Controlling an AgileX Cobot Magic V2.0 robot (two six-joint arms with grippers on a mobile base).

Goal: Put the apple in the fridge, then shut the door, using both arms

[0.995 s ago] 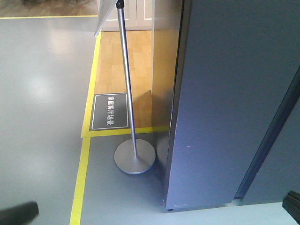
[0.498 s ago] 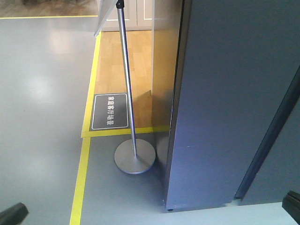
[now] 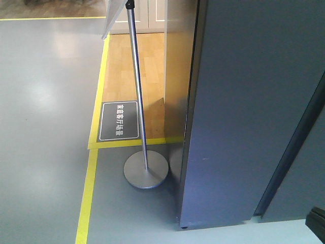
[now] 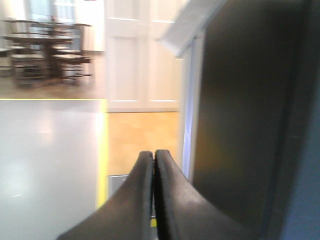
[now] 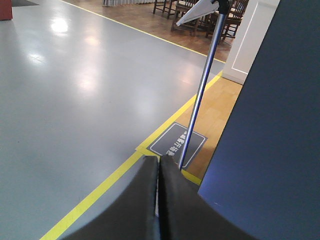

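Daylight floods the grey floor [image 5: 75, 100], leaving soft white glare patches well to the left of the sign pole [image 5: 200, 95] in the right wrist view, which is sharp apart from the closed right claw [image 5: 159, 165], blurred at close range. In the front view the pole's round base [image 3: 146, 170] casts a faint shadow toward the fridge [image 3: 244, 112], whose dark side takes a dull sheen. The left wrist view is smeared throughout: the shut left claw [image 4: 153, 160] and the distant chairs [image 4: 45, 55] are soft, and the white doors [image 4: 140, 55] are overexposed.
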